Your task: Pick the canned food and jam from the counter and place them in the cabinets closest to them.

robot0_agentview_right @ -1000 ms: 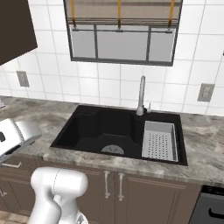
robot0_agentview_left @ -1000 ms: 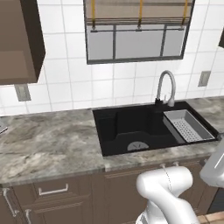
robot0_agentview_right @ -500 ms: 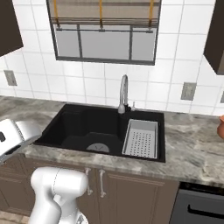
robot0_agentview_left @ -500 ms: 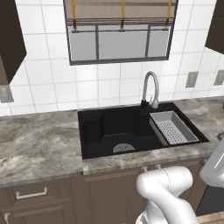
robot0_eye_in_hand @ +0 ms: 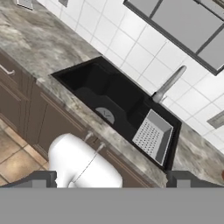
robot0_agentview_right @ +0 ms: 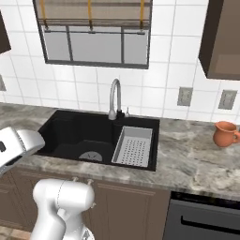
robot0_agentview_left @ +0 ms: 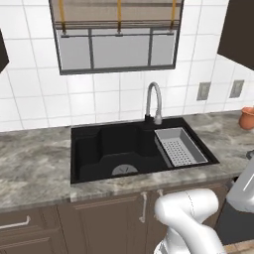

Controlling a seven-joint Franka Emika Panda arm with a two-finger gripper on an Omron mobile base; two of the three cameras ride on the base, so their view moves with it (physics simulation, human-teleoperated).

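— Well, where do we stand?
— We face the black sink [robot0_agentview_right: 98, 136] set in the counter [robot0_agentview_right: 187, 161]. Our gripper [robot0_eye_in_hand: 114, 180] is released, fingers wide, holding nothing.
— And the cabinets [robot0_agentview_right: 221, 40]?
— Up right, above an orange jug [robot0_agentview_right: 225, 133].

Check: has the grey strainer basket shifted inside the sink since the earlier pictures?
No. The strainer basket sits right of the faucet as before; the whole view shifted, so the base drove.

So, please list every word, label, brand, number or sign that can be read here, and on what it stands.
None: no readable text anywhere.
The orange clay jug, grey wall outlet plates, curved metal faucet and black sink all show plain surfaces.
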